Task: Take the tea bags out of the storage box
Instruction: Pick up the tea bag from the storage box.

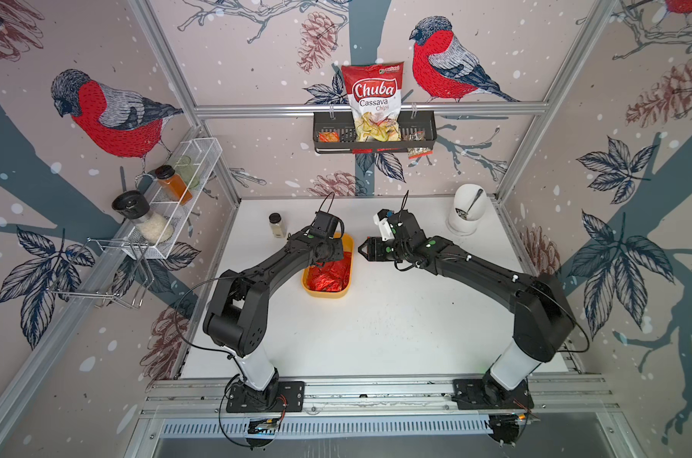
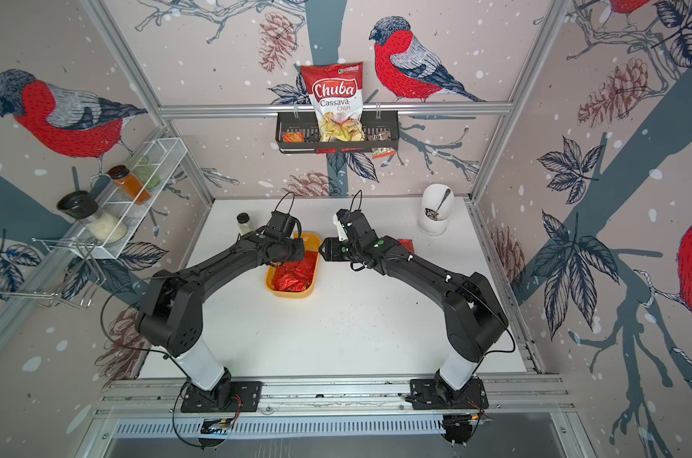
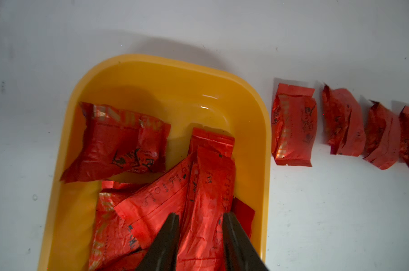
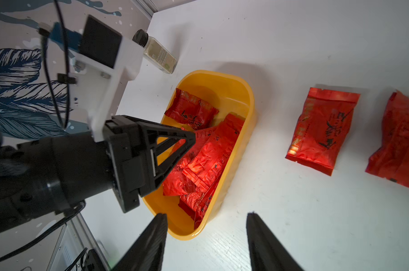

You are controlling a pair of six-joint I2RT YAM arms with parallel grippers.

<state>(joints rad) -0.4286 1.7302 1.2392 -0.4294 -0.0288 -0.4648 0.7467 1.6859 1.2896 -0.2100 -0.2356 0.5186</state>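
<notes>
The yellow-orange storage box (image 1: 326,294) (image 2: 289,294) (image 3: 166,70) (image 4: 248,93) lies mid-table with several red foil tea bags (image 1: 328,275) (image 2: 293,277) (image 3: 119,140) heaped inside. My left gripper (image 3: 201,214) (image 4: 194,138) reaches into the box. Its fingers are still apart above the heap. Several more tea bags (image 3: 293,126) (image 4: 323,131) (image 2: 406,246) lie in a row on the table beside the box. My right gripper (image 1: 361,250) (image 4: 206,215) hangs open and empty by the box's end.
A small spice jar (image 1: 277,225) (image 4: 159,55) stands on the table behind the box. A white utensil holder (image 1: 465,214) with a spoon sits at the back right. On the walls hang a black basket (image 1: 419,137) with a chips bag and a white mesh rack (image 1: 177,198).
</notes>
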